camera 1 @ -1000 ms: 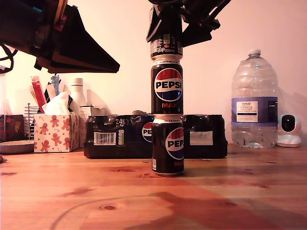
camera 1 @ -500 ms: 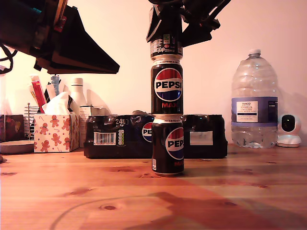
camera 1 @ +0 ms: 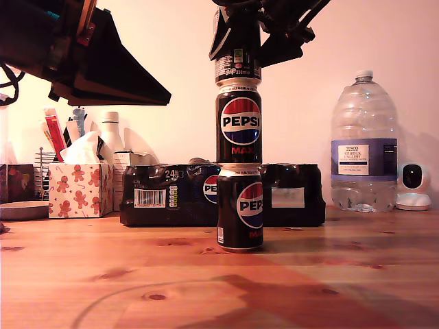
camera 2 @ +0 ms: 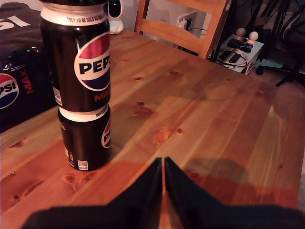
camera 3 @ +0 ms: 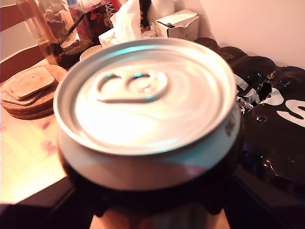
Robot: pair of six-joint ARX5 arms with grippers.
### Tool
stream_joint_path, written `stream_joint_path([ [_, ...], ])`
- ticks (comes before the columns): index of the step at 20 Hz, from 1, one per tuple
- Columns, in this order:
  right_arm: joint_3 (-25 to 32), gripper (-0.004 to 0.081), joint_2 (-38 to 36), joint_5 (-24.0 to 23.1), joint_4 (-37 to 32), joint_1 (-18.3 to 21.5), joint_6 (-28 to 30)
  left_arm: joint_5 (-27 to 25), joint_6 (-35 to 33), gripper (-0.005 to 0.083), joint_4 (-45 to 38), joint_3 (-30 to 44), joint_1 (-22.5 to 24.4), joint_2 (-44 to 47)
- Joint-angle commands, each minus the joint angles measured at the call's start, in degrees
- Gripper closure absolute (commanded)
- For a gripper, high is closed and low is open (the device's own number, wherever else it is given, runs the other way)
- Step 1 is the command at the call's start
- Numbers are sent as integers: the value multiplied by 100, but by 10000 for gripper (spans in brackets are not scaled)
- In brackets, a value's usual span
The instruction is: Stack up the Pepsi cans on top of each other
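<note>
My first gripper (camera 2: 163, 176) ends in two matte black fingers (camera 2: 143, 191), flat-sided wedges tapering to narrow tips. In the exterior view its body (camera 1: 82, 55) is a big black angular shell with a sharp wedge-shaped nose, an orange-brown strip along one edge, a small teal spot, and black cables (camera 1: 8, 82) looping beneath it. My second gripper (camera 1: 237, 41) is black too, built of blocky, angular plates and brackets, with thin black cables (camera 1: 305, 20).
</note>
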State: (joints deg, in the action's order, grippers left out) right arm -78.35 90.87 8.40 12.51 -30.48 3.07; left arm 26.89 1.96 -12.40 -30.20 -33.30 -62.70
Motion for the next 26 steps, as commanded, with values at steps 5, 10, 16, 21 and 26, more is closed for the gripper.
stream_joint_path([
  [5,44,145,118,0,61,-15,-9,0,-87,769,-42,61,-20,57],
  [10,44,40,118,-26,59,-15,-223,-37,-92,769,-42,61,-20,55],
  [16,44,22,118,-50,42,-15,-310,-35,-114,769,-42,61,-20,55],
  [21,44,22,118,-74,17,-26,-533,-37,-157,769,-39,61,-20,55],
  [26,0,22,111,-151,17,-28,-605,-35,-157,769,-37,61,-20,55],
])
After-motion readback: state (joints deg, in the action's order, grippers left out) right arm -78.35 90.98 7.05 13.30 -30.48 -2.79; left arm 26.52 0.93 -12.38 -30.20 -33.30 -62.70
